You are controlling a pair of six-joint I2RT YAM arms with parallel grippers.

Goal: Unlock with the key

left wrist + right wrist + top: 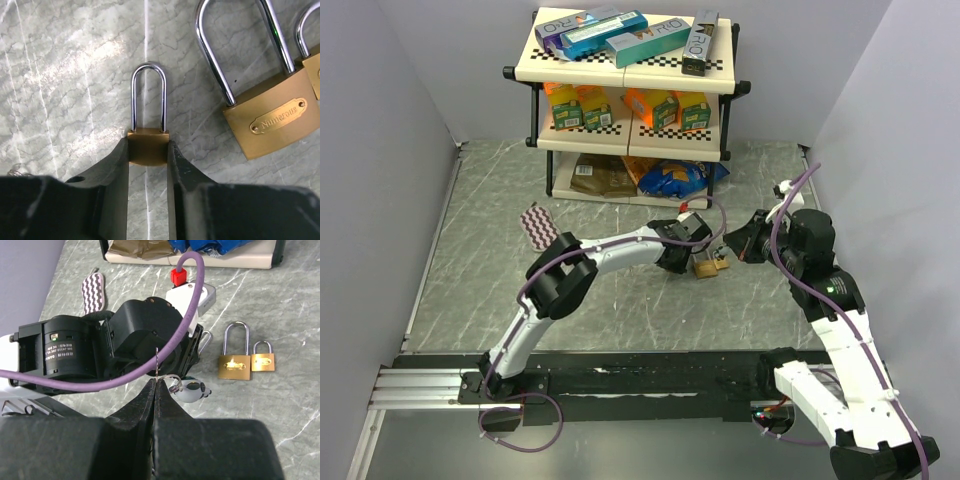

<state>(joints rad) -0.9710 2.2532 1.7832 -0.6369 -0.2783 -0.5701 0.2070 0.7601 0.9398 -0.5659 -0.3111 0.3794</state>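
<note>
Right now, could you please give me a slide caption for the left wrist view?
Left end effector grips the small brass padlock by its body; a larger padlock lies beside it on the table.

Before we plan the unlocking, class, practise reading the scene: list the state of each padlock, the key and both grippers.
Small padlock, shackle shut, body clamped by the left gripper.
Large padlock, shackle shut, lying free.
Third padlock, shackle shut, beside the large padlock.
Key, upright, pinched in the right gripper.
Left gripper, shut on the small padlock.
Right gripper, shut on the key.

Small padlock (147,147), two others (270,120), on table (75,75)
</note>
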